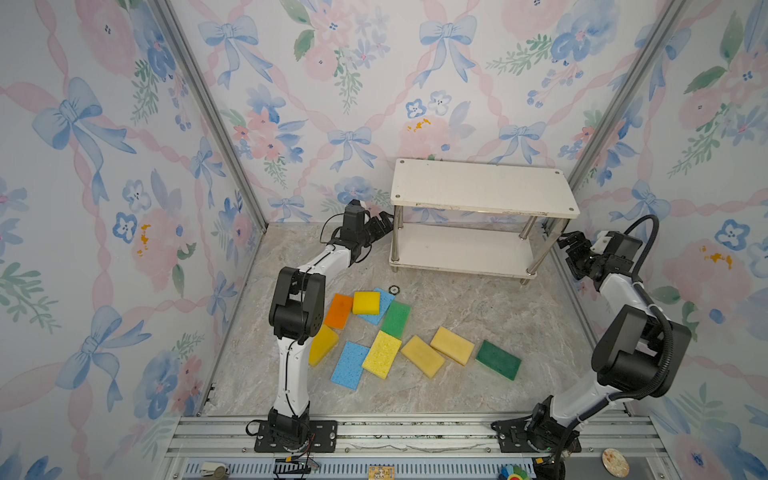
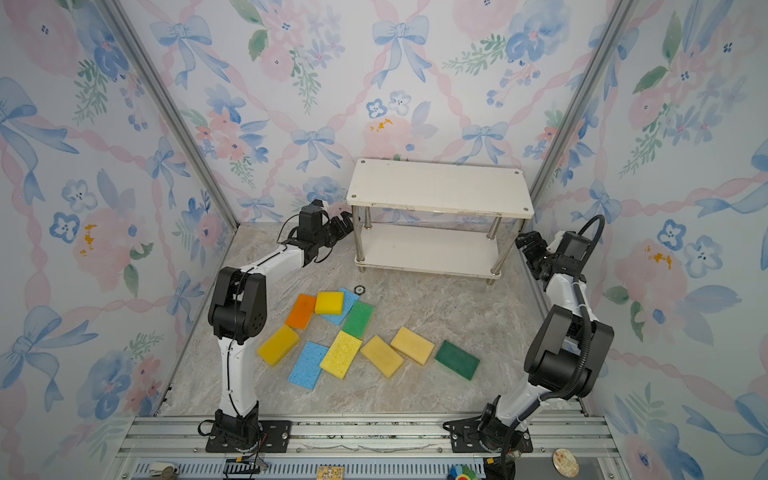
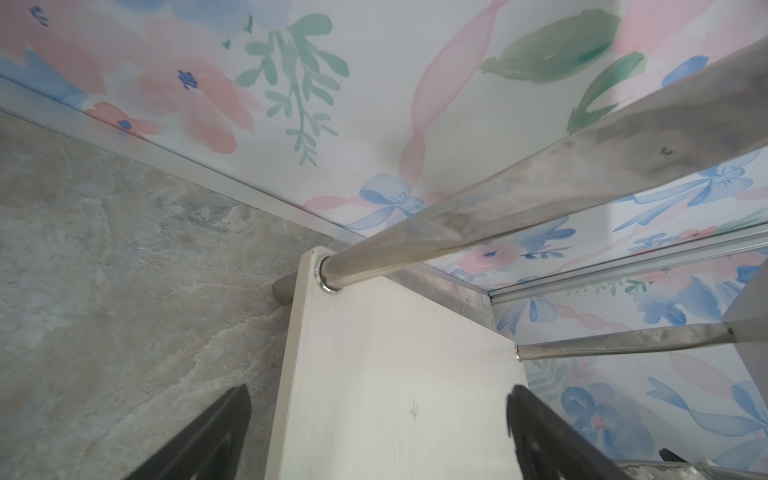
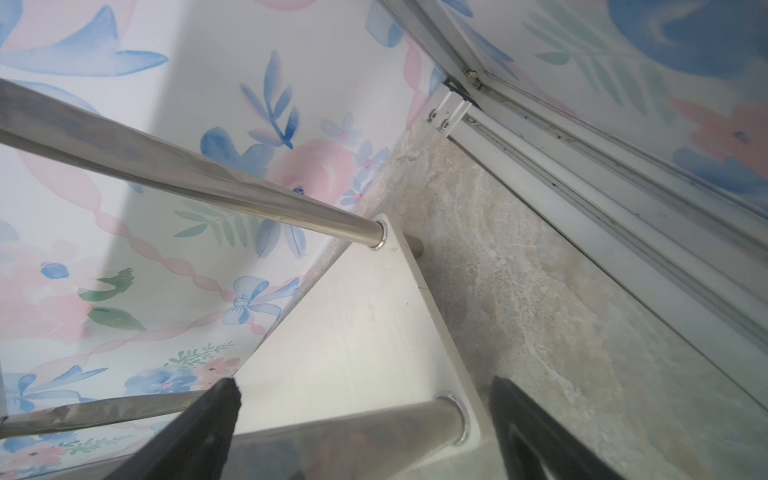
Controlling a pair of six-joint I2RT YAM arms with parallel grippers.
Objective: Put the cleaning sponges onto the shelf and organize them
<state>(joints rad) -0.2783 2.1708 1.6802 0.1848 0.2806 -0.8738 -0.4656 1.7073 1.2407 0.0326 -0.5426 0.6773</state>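
The shelf (image 1: 482, 187) stands at the back right, both its white boards bare. Several cleaning sponges lie loose on the marble floor in front of it: orange (image 1: 338, 311), yellow (image 1: 366, 302), light green (image 1: 397, 319), blue (image 1: 350, 365), tan-yellow (image 1: 452, 345) and dark green (image 1: 498, 360). My left gripper (image 1: 384, 222) hovers open at the shelf's left end, its fingers (image 3: 232, 415) spread over the lower board (image 3: 395, 374). At the right end my right gripper (image 1: 567, 243) is open too, a chrome leg (image 4: 353, 432) lying beside its fingers (image 4: 515, 411), untouched.
A small black ring (image 1: 393, 289) lies on the floor just behind the sponges. Floral walls and metal frame posts (image 1: 216, 124) close in the back and sides. An aluminium rail (image 1: 415, 432) carrying both arm bases runs along the front edge.
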